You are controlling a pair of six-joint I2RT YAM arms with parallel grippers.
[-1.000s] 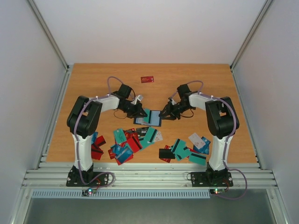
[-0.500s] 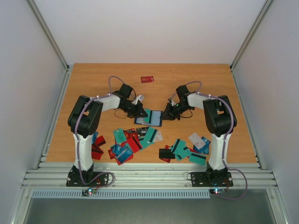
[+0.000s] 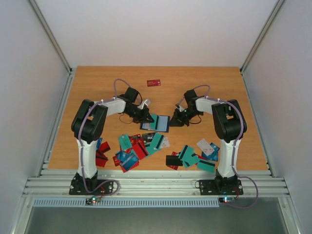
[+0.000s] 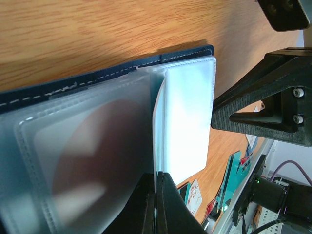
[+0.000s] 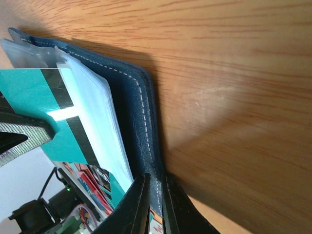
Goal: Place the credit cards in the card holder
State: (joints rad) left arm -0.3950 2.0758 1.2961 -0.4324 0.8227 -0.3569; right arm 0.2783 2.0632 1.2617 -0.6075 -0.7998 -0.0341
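Observation:
The navy card holder [image 3: 164,129] lies open in the middle of the table, its clear sleeves [image 4: 102,161] fanned up. My left gripper [image 3: 147,117] [image 4: 157,183] is shut on a thin teal credit card [image 5: 29,92] with a black stripe. I see this card edge-on in the left wrist view, standing among the sleeves. My right gripper [image 3: 172,120] [image 5: 156,187] is shut on the stitched edge of the holder's navy cover [image 5: 141,112] at its right side. Its black body [image 4: 263,107] shows in the left wrist view.
Loose credit cards lie in heaps near the front: teal, red and blue ones [image 3: 139,145] at centre, more [image 3: 197,156] by the right arm's base, red ones [image 3: 101,152] by the left arm's base. A single red card [image 3: 154,83] lies far back.
The right gripper's jaws have closed onto the holder's cover edge. The left gripper and the holder have barely moved.

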